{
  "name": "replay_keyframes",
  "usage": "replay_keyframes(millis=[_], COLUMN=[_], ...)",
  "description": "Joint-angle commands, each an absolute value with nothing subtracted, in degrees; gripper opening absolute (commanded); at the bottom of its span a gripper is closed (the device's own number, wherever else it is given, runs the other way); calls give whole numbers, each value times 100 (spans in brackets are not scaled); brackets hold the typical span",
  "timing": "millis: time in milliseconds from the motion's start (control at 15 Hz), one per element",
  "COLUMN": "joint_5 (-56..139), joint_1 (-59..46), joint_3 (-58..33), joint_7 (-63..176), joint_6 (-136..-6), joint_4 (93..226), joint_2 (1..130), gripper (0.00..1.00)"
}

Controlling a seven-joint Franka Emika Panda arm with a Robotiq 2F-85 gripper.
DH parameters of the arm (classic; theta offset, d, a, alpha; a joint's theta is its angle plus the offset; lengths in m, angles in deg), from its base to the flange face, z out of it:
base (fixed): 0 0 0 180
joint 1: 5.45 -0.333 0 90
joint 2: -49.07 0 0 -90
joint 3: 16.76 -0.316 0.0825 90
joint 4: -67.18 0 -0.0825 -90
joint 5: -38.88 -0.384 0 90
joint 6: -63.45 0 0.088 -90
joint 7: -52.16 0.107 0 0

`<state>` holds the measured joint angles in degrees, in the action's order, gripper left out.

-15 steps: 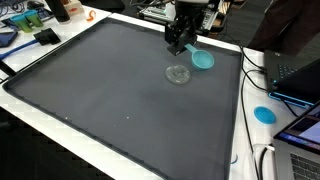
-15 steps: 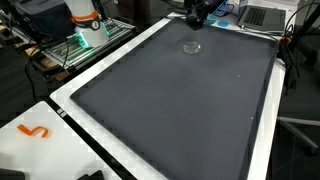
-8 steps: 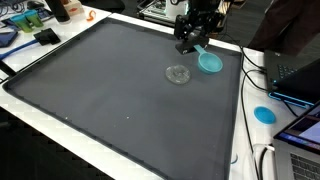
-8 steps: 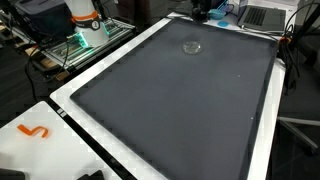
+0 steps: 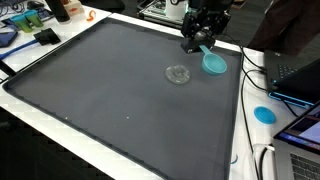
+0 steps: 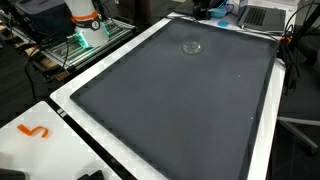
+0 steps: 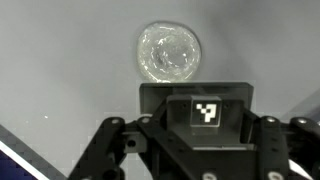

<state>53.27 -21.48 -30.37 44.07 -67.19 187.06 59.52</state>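
over the dark grey mat (image 5: 100, 90), the black gripper (image 5: 200, 42) held, jaws half open, a turquoise plastic spoon (image 5: 214, 63) near a clear round dish (image 5: 178, 74).

Dark mat (image 5: 100, 100), clear dish (image 5: 178, 74) on it

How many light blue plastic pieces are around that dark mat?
2: a blue scoop in the claw over the far edge of the mat, and a blue disc on the white border. More may be hidden.

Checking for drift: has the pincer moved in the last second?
Yes. In an exterior view the pincer has shifted rightwards, away from the clear dish, which stayed put; the teal spoon went with it.
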Motion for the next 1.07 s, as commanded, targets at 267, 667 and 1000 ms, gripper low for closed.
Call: replay_keyframes(millis=[267,667,1000], joint_5=[5588,6159,6711], joint_1=[-2331,-2734,-3091], joint_3=[-3096,-3157,-3118], joint_7=[4815,5711,6399], joint_6=[-6184,-5156,-4559], joint_4=[18346,17545,16965], joint_2=[6024,6370,6780], gripper=[31,31,31])
